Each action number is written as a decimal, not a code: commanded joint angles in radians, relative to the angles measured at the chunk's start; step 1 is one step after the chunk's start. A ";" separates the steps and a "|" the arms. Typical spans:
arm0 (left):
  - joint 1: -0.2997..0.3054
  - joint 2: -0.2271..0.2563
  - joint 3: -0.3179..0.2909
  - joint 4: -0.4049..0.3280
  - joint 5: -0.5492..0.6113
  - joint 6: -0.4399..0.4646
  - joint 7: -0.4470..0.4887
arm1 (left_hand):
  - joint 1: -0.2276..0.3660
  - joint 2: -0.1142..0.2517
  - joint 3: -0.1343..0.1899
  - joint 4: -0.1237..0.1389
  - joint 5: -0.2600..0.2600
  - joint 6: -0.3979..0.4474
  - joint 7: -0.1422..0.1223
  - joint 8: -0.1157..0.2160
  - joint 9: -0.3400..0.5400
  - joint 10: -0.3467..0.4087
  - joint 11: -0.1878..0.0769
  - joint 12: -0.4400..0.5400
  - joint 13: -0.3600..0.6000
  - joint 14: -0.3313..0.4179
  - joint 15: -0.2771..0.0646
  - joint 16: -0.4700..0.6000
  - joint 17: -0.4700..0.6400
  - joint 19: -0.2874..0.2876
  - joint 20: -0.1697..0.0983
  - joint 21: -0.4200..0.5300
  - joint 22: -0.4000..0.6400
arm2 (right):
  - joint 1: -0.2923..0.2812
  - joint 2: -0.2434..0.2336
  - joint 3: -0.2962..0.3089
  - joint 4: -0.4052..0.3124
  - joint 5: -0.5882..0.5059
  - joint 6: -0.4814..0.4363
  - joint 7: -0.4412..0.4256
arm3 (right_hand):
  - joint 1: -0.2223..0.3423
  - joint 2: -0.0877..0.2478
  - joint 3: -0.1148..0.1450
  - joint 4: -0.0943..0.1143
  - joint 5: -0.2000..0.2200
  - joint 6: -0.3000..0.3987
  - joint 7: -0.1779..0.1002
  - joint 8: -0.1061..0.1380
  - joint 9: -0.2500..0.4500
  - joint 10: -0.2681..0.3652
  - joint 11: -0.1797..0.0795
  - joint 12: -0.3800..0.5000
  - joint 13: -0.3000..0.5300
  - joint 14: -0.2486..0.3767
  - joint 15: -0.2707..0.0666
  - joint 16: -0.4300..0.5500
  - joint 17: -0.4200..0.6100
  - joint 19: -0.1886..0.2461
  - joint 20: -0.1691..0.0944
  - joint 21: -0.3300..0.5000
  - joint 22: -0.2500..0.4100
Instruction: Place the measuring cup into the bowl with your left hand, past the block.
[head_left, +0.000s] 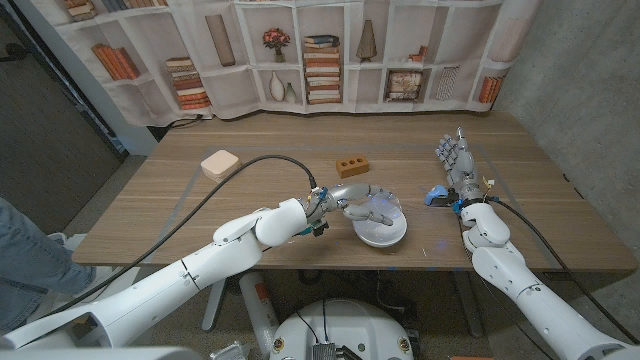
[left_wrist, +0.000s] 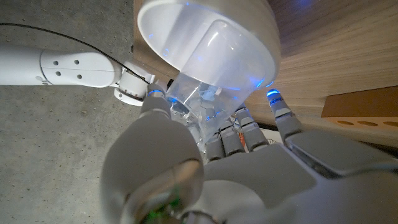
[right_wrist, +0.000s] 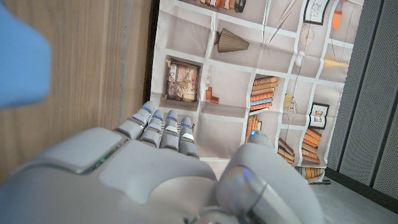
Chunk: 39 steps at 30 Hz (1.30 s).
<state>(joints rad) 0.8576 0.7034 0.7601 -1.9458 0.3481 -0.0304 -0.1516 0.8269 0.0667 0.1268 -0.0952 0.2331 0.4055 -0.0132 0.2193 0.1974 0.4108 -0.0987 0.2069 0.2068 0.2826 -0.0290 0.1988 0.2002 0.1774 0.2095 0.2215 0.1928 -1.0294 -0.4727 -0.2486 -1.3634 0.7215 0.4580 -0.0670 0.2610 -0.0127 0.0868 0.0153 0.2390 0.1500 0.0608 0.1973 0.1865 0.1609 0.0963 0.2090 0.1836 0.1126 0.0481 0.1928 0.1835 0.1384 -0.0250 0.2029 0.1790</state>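
Note:
My left hand (head_left: 350, 198) holds a clear plastic measuring cup (head_left: 379, 209) just over the white bowl (head_left: 386, 238) near the table's front edge. In the left wrist view the fingers (left_wrist: 239, 134) wrap the measuring cup (left_wrist: 198, 102) right at the bowl's rim (left_wrist: 261, 74). A brown block (head_left: 352, 165) with holes lies just behind the bowl; its edge (left_wrist: 360, 115) appears beside my left hand. My right hand (head_left: 455, 160) hovers above the table to the right, fingers straight and apart, holding nothing; its palm side shows in the right wrist view.
A beige square pad (head_left: 218, 163) lies at the back left of the table. A small blue object (head_left: 437, 196) sits by my right wrist and shows as a blue blur (right_wrist: 18, 56). A bookshelf-printed curtain hangs behind the table. A person's leg is at the left edge.

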 joint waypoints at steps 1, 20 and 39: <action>-0.018 -0.005 0.024 0.001 0.010 0.039 -0.040 | -0.002 0.010 0.002 0.005 0.006 0.020 -0.022 -0.002 0.002 -0.004 0.005 0.000 0.003 -0.005 0.004 -0.005 -0.001 -0.009 0.002 -0.002 0.003 | -0.005 0.003 0.003 0.007 0.006 0.005 0.004 | 0.000 0.008 -0.002 -0.001 -0.001 0.003 0.000 -0.001 0.003 0.006 -0.001 0.002 0.003 0.001 0.003 -0.003 0.003 0.005 0.008 0.000 0.003; -0.040 -0.003 0.057 -0.016 0.028 0.099 -0.091 | -0.005 0.011 0.000 0.007 0.009 -0.008 -0.016 -0.014 0.002 -0.035 0.011 -0.009 0.003 -0.037 0.019 -0.011 0.000 -0.040 0.003 -0.013 0.003 | -0.003 0.009 0.000 0.016 0.008 0.010 0.011 | 0.000 0.009 -0.004 -0.002 -0.001 0.003 0.000 -0.001 0.003 0.008 -0.002 0.003 0.003 0.001 0.003 -0.003 0.003 0.006 0.008 -0.001 0.003; -0.058 0.001 0.059 -0.009 0.001 0.067 -0.113 | -0.020 0.010 -0.009 0.015 0.012 -0.123 -0.038 -0.040 0.003 -0.136 0.031 -0.021 0.005 -0.098 0.042 -0.014 0.001 -0.072 0.003 -0.017 0.003 | -0.011 0.006 0.007 0.010 0.008 0.012 0.001 | 0.000 0.010 -0.006 -0.004 -0.002 0.003 -0.001 -0.001 0.003 0.008 -0.003 0.003 0.003 0.002 0.005 -0.003 0.003 0.006 0.009 -0.002 0.003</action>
<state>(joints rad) 0.8102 0.7040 0.8162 -1.9612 0.3668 0.0564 -0.2480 0.8146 0.0751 0.1180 -0.0870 0.2391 0.3065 -0.0460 0.1846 0.1974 0.2898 -0.0689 0.1885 0.2068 0.1968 0.0112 0.1789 0.1977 0.1147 0.2114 0.2068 0.1927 -1.0373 -0.4657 -0.2462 -1.3517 0.7291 0.4679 -0.0609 0.2610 -0.0127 0.0826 0.0111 0.2390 0.1500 0.0608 0.1973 0.1865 0.1609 0.0963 0.2090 0.1835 0.1126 0.0481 0.1928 0.1835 0.1439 -0.0196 0.2029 0.1790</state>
